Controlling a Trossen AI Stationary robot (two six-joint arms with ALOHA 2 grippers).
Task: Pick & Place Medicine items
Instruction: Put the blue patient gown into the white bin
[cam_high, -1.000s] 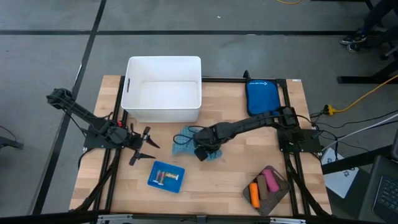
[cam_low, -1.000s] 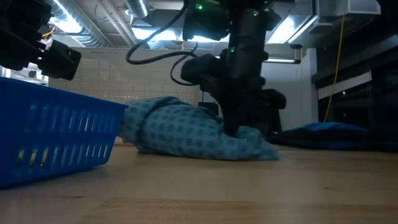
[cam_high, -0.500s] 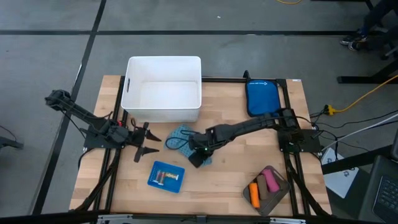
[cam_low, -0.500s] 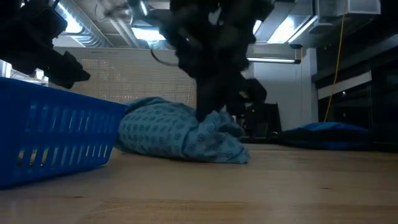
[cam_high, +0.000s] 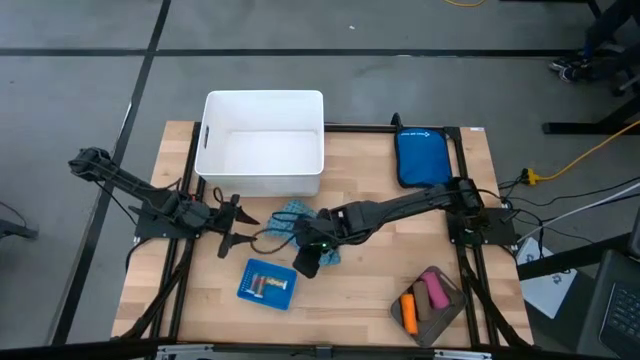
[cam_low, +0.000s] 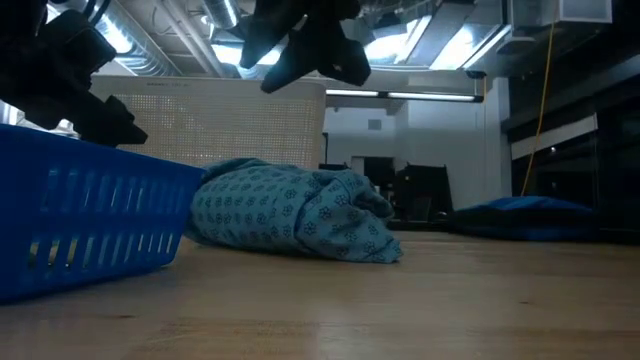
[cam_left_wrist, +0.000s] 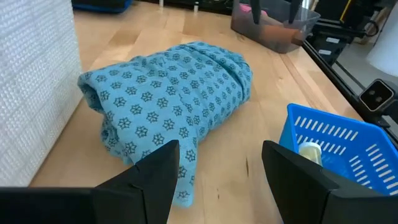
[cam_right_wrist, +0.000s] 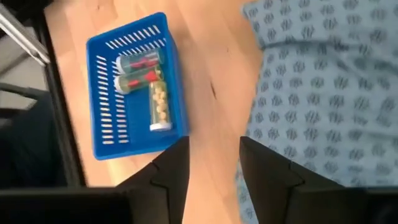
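The wooden worktop (cam_high: 360, 285) carries everything. At its far left stands a white tub (cam_high: 263, 143), the largest thing on it, and at the far right lies a blue pouch (cam_high: 421, 156).

In the middle lies a crumpled teal patterned cloth (cam_high: 296, 226), bunched into a mound with its long axis running left to right in the low view.

Near and a little left of the cloth sits a blue slotted basket (cam_high: 267, 283). It holds three small clear vials (cam_right_wrist: 142, 81) lying on their sides: two with red contents lie side by side, parallel with each other, and the third, filled with pale round pills, lies at right angles to them.

At the near right corner a clear tray (cam_high: 430, 303) holds the medicine items: a pink block (cam_high: 435, 292), an orange tube (cam_high: 410, 311) and a dark stick (cam_high: 424, 296). They lie side by side, their long axes running roughly near to far, the pink block leaning a little to the left at its far end.

The right end effector (cam_high: 307, 262) hangs over the bare wood between cloth and basket, above the worktop, fingers parted and holding nothing.

The left end effector (cam_high: 238, 228) sits just left of the cloth, pointing right at it, fingers spread wide and empty.
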